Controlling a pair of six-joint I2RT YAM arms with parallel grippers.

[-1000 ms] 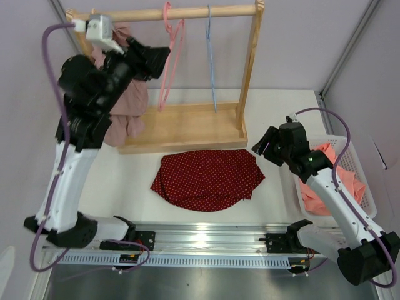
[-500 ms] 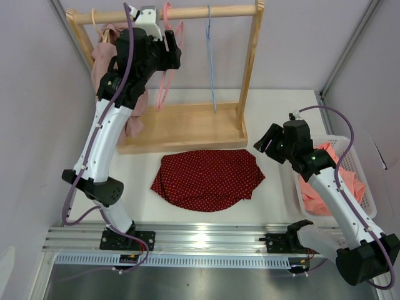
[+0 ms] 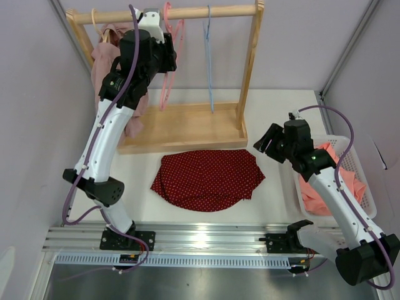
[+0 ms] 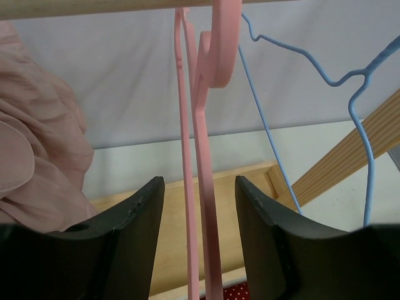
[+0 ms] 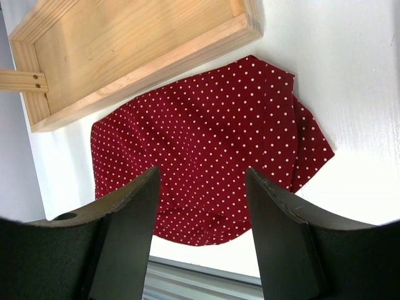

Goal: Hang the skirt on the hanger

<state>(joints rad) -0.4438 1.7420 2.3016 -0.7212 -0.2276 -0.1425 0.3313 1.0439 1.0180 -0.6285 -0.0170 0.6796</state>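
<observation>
A red skirt with white dots [image 3: 208, 179] lies flat on the white table; it also shows in the right wrist view [image 5: 206, 150]. A pink hanger [image 3: 167, 59] hangs on the wooden rail. In the left wrist view the pink hanger [image 4: 203, 162] runs down between my open fingers, touching neither. My left gripper [image 3: 167, 57] is raised at the rail, open around the hanger's neck. My right gripper [image 3: 262, 142] is open and empty, hovering above the table at the skirt's right edge.
A wooden rack [image 3: 187, 128] with a tray base stands at the back. A blue wire hanger [image 3: 210, 56] hangs right of the pink one. A pale pink garment [image 3: 122, 94] hangs at the rack's left. A white basket [image 3: 356, 169] with coral cloth sits at the right.
My left arm swung down and right from the pale pink garment to the pink hanger and settled around it. The right gripper has barely moved.
</observation>
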